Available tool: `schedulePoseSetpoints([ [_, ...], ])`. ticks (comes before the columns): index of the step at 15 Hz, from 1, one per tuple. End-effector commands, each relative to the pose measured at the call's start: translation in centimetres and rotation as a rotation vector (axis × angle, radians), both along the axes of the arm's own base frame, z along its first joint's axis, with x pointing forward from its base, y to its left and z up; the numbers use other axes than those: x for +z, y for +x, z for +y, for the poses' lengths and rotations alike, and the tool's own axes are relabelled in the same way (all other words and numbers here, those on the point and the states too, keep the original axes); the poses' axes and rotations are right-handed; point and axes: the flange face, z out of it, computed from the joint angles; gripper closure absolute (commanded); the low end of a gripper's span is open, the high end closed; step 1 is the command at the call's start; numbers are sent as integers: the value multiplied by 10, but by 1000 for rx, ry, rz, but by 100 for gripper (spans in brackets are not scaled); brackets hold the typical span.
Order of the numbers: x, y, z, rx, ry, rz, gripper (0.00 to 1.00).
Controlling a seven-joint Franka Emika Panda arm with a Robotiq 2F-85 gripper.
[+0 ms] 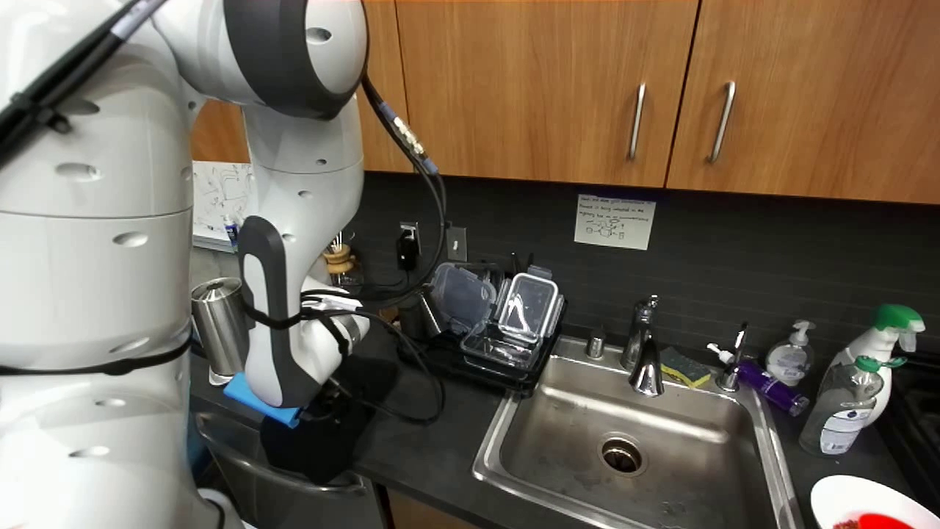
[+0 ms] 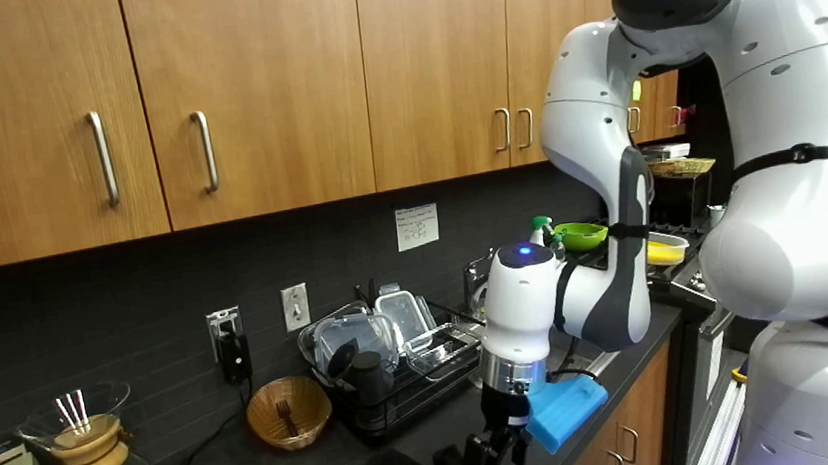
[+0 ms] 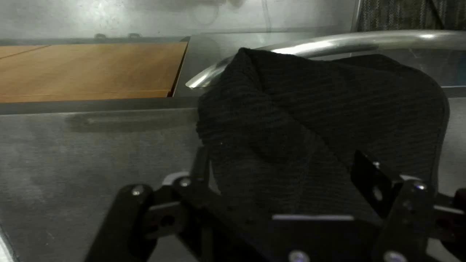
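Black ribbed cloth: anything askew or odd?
Yes: the black ribbed cloth lies creased below the open black gripper, partly off the dark countertop, hiding some of the curved metal handle; it looks dropped, not laid flat.

Your wrist view is dim and soft: you get glare at upper left, a gleaming handle (image 3: 327,46) and a near-black cloth (image 3: 320,120). Both exterior views are brighter; the arm (image 1: 95,279) nearly whites out along the left edge.
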Motion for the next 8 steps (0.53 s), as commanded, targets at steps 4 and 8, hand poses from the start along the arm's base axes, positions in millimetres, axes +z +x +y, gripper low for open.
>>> schedulePoseSetpoints([
  [4,5,13,-7,40,6,-11,0],
  [8,8,25,-11,48,8,-23,0],
])
